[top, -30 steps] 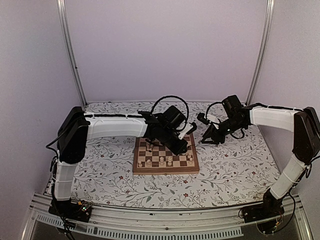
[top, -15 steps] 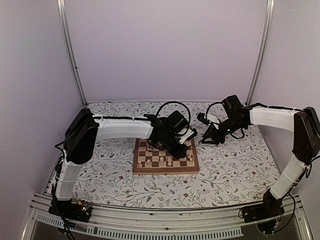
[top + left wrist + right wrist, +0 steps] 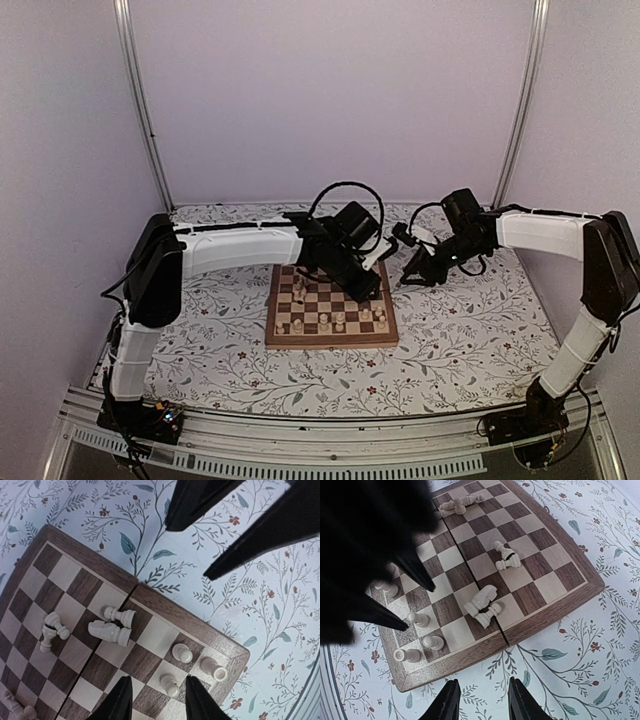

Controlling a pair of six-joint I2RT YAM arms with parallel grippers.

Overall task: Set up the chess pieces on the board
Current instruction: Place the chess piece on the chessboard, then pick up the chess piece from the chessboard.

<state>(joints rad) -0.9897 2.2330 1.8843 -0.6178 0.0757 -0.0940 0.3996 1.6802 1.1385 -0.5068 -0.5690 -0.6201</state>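
Note:
The board [image 3: 165, 604] lies under my left gripper; it also shows in the top view [image 3: 330, 342] and the right wrist view [image 3: 470, 652]. My left gripper [image 3: 159, 700] is open, its fingers above a standing pale pawn [image 3: 170, 684] near the board's corner. A second pawn [image 3: 182, 652] and a rook [image 3: 215, 669] stand beside it. A knight [image 3: 110, 632] and other chess pieces [image 3: 52, 627] lie toppled. My right gripper [image 3: 481, 702] is open and empty, over the floral cover just off the board's edge.
The floral table cover [image 3: 450, 330] surrounds the board. My right gripper's fingers [image 3: 195, 500] hang beside the left gripper. More toppled pieces [image 3: 460, 504] lie at the board's other side. White walls and metal posts [image 3: 140, 110] enclose the table.
My left arm has shifted over the board's right part and its gripper now hangs above the pieces. My right gripper has edged slightly left toward the board.

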